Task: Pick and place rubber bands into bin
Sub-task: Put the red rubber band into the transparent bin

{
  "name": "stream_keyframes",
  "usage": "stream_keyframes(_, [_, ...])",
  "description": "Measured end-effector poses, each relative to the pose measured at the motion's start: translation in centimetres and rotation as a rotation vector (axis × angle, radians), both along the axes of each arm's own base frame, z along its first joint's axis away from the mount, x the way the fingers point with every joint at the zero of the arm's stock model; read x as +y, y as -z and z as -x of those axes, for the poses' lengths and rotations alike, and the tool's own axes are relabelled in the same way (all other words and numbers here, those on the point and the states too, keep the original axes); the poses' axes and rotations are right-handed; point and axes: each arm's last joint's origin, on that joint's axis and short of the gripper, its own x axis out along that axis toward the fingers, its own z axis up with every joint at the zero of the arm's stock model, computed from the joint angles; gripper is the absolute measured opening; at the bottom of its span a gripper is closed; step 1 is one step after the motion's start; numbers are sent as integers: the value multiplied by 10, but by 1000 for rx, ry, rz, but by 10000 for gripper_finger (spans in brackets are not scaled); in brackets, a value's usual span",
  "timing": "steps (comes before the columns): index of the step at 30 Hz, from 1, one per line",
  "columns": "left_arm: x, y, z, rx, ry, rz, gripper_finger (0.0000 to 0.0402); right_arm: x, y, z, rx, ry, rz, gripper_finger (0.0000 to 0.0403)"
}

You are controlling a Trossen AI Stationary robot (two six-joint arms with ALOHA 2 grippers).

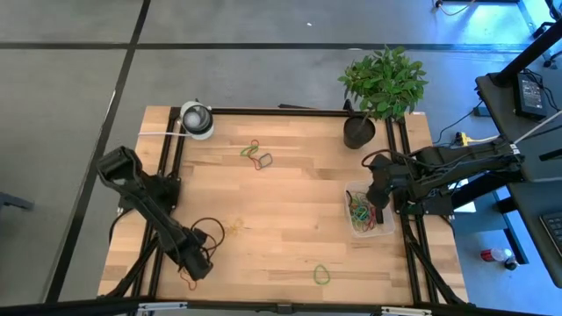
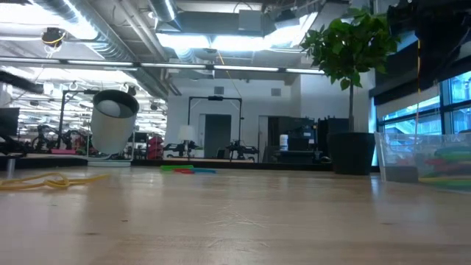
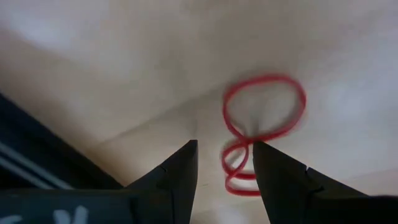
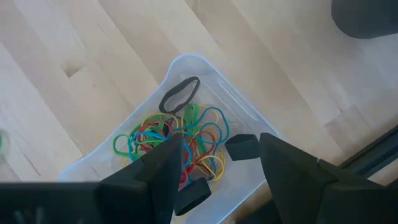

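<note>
Several bands loose: rubber bands [image 1: 255,155] in a small cluster near table's far edge, one green [image 1: 321,275] near front edge, yellow one [image 1: 235,226] mid-left. Rest already in bin.
Bin: clear bin [image 1: 379,221] at right side of table [image 1: 290,211], holds a tangle of coloured bands [image 4: 180,140], one dark loop on top.
L gripper: left gripper [image 3: 225,163] low at front-left corner, fingers spread w/ narrow gap, tips just over wood. Red band [image 3: 261,127], twisted into a figure-8, lies right ahead, its lower loop between the tips. Prob. lined up to pinch it; not yet gripped.
R gripper: right gripper [image 4: 217,163] hovers directly above bin, fingers apart, nothing between them. Looks like a drop pose, placed so anything released falls inside the walls.
Step, my read: L about to pick; R idle over bin.
Risk: band thin & flat, fingers may close on wood & miss.
Other: plant pot [image 1: 358,132] far-right, white-grey lamp [image 1: 197,119] far-left, both clear of work.
</note>
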Motion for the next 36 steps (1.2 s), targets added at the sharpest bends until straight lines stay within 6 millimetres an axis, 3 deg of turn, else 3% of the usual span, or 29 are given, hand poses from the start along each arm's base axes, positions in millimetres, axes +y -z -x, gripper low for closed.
stream_keyframes(6, [-12,12,-2,-1,13,41,126,-1,-4,6,-34,0,-8,213])
stream_keyframes(11, [-13,11,-2,7,-5,66,19,-3,-8,11,-82,1,-20,213])
stream_keyframes(13, [-13,8,-3,-15,1,70,7,-3,-10,14,-103,1,-25,213])
stream_keyframes(24, [-5,-48,-25,-404,-6,-106,2,-7,-19,31,-204,28,-60,213])
stream_keyframes(30, [14,-81,-60,-605,134,-277,2,-8,-21,36,-226,25,-62,213])
stream_keyframes(36, [65,-106,-108,-694,274,-437,2,-8,-20,37,-219,25,-61,213])
